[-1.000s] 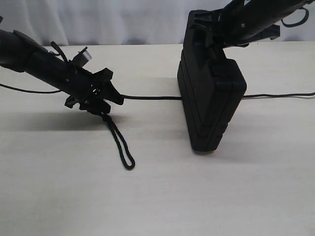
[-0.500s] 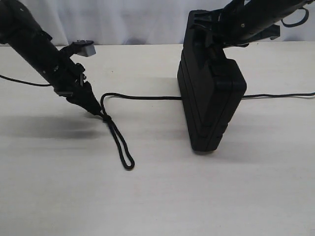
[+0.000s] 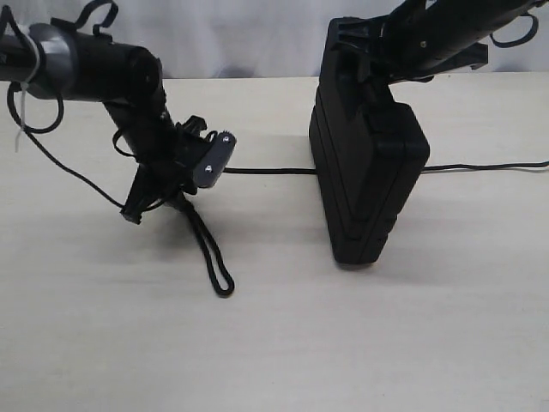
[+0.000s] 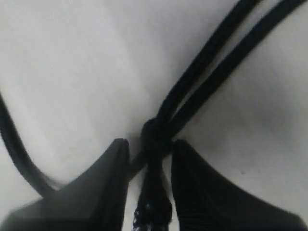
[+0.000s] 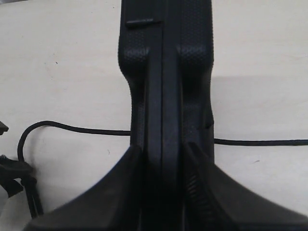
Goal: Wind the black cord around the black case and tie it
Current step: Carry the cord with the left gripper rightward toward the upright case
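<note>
Nearest, at the lower left-centre of the exterior view, a doubled loop of the cord (image 3: pixel 213 256) is laid on the table (image 3: pixel 360 343). Just behind it, the knot (image 4: pixel 155 137) is straddled by the left gripper (image 4: pixel 149 147); its jaws are seen partly open, with a sliver of gap on one side, so nothing is clamped. Farther back, the cord is run rightward past the case (image 3: pixel 369 180), which is stood on edge right of centre. At the upper right, the case's top is clamped firmly by the right gripper (image 5: pixel 161 147).

A flat matte black plastic case (image 3: pixel 369 172) stood on edge. A thin black braided cord (image 3: pixel 266 170) ran out flat on both sides of it, one end looped and knotted.
</note>
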Robot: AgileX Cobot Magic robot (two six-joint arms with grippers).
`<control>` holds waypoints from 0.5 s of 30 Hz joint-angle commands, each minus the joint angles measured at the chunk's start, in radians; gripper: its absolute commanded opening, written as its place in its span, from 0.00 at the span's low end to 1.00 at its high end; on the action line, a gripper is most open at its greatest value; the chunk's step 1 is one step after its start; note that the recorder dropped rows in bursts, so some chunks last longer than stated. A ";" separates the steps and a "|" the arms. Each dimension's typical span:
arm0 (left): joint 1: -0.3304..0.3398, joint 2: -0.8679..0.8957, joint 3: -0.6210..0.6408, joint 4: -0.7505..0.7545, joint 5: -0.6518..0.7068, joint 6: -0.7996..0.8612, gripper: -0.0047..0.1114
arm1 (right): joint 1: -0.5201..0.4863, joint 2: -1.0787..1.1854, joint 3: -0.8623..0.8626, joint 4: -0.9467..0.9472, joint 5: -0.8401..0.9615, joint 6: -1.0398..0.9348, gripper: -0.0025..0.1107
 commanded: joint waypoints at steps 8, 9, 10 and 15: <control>-0.005 0.080 0.005 0.069 -0.053 -0.018 0.28 | -0.001 -0.004 -0.009 0.006 -0.037 0.004 0.06; -0.005 0.081 0.005 0.062 -0.035 -0.018 0.28 | -0.001 -0.004 -0.009 0.006 -0.037 0.004 0.06; -0.005 0.081 0.005 0.055 -0.019 -0.020 0.26 | -0.001 -0.004 -0.009 0.006 -0.037 0.004 0.06; -0.005 0.081 0.003 0.016 0.024 -0.144 0.04 | -0.001 -0.004 -0.009 0.006 -0.037 0.004 0.06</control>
